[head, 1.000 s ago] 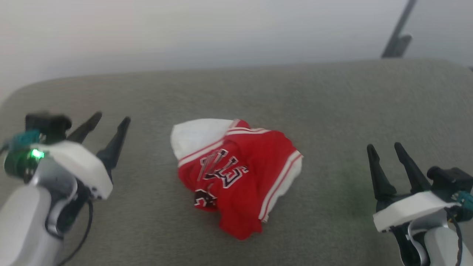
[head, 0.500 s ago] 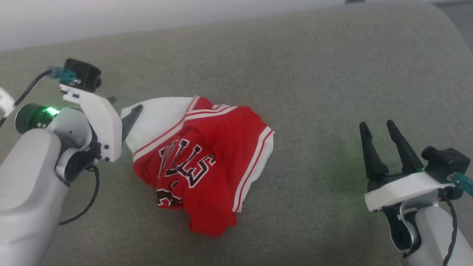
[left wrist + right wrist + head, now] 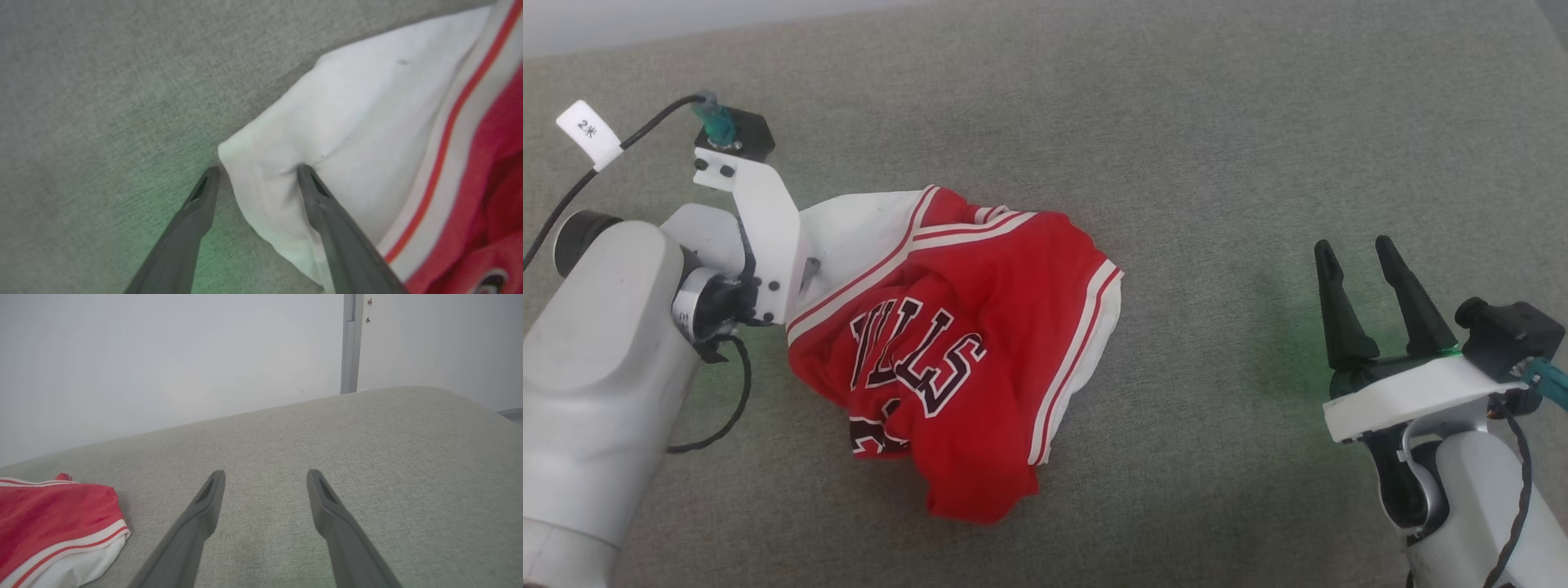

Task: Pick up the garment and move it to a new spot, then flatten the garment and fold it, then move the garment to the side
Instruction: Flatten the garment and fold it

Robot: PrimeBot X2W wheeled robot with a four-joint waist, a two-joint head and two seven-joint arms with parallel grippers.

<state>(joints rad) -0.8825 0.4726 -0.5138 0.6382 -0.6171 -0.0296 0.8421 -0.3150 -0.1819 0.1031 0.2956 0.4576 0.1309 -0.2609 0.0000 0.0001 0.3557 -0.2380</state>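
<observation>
The garment [image 3: 980,327] lies crumpled on the grey cushion, red with "BULLS" lettering showing, striped trim and a white sleeve at its upper left. My left gripper [image 3: 805,273] is down at that sleeve, its fingers mostly hidden under the white wrist bracket. The left wrist view shows the left gripper [image 3: 257,171] open, one finger pressing into the white sleeve [image 3: 347,114] and the other on the cushion just beside the sleeve's corner. My right gripper [image 3: 1352,249] hovers open well to the right of the garment, with nothing between its fingers [image 3: 204,506]. The garment's edge [image 3: 53,514] lies at the lower left there.
The grey-green cushion [image 3: 1217,147] stretches wide around the garment, with bare room to the right and behind. A black cable with a white tag [image 3: 588,131] trails from my left wrist. A white wall and a grey post [image 3: 349,343] stand beyond the cushion's far edge.
The head camera has tilted down. My left arm has swung in from the left to the garment's white sleeve and pitched down onto it. The right gripper has moved slightly down and sideways.
</observation>
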